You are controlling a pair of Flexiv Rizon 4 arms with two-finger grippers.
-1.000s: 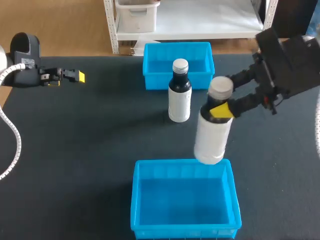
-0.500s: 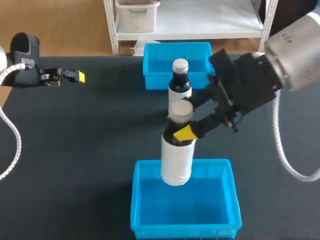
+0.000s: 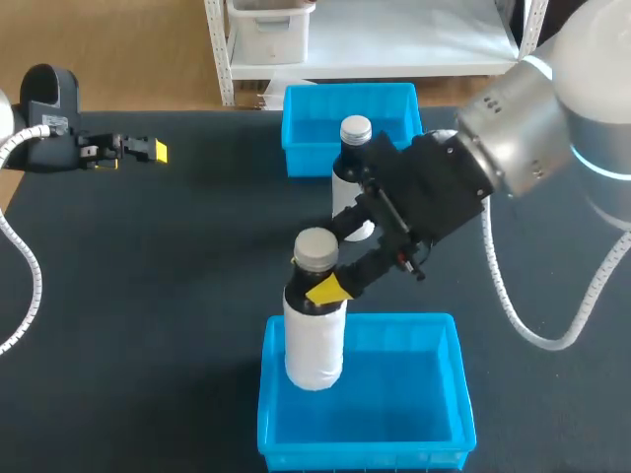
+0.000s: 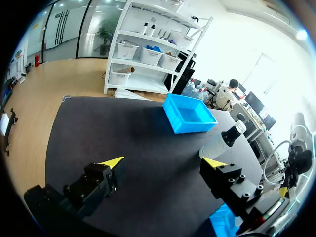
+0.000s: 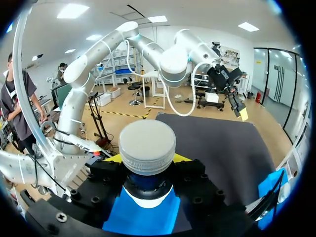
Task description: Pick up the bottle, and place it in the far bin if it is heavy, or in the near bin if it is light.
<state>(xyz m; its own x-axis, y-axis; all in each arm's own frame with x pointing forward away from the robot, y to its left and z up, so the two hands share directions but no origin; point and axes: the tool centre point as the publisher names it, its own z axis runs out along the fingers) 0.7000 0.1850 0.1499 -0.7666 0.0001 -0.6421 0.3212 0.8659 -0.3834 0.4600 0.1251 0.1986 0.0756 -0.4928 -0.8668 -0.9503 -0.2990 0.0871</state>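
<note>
Two bottles in the head view. The white bottle (image 3: 314, 340) hangs upright with its neck pinched by the right tool (image 3: 317, 281), its lower half over the rear left corner of the near bin (image 3: 463, 394). Whether its base touches the bin floor cannot be told.

The second bottle (image 3: 352, 158) stands on the tabletop (image 3: 177, 276) just in front of the far bin (image 3: 306, 163), partly behind the right arm.

The right wrist view shows the grey cap (image 5: 147, 147) and dark neck between the fingers, with blue bin beneath.

The left tool (image 3: 148, 150) is well apart at the tabletop's left edge. The head view shows it side-on. The left wrist view shows its fingers spread wide with nothing between them (image 4: 164, 162).
</note>
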